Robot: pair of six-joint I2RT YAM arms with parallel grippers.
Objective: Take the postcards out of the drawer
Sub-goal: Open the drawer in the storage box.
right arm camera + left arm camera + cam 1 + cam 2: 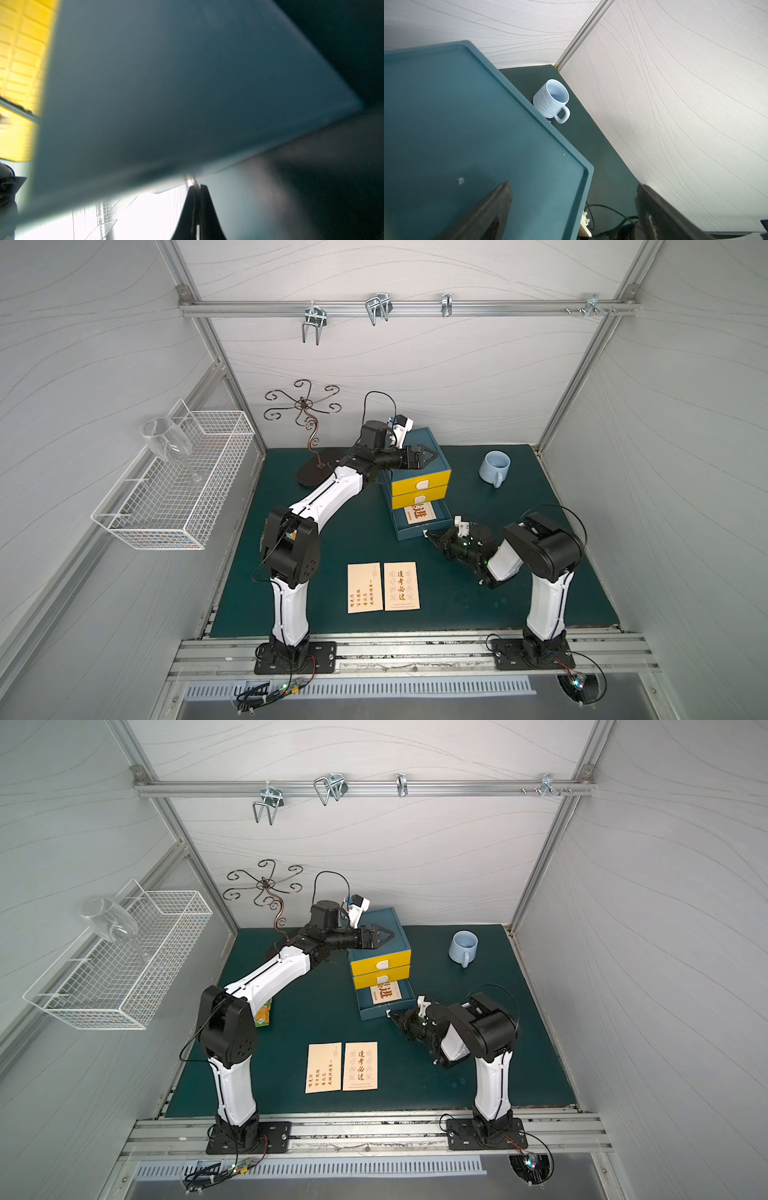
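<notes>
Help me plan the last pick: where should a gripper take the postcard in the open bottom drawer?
Probably its near edge, from above and in front: the postcard lies flat on the blue drawer floor, far end under the lower yellow drawer.

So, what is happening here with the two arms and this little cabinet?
The robot is emptying the pulled-out bottom drawer of the small blue cabinet. Two cream postcards with orange characters lie side by side on the green mat; a third is inside the drawer. The left pincer is open over the cabinet's top, the right pincer shut at the drawer's front edge.
</notes>
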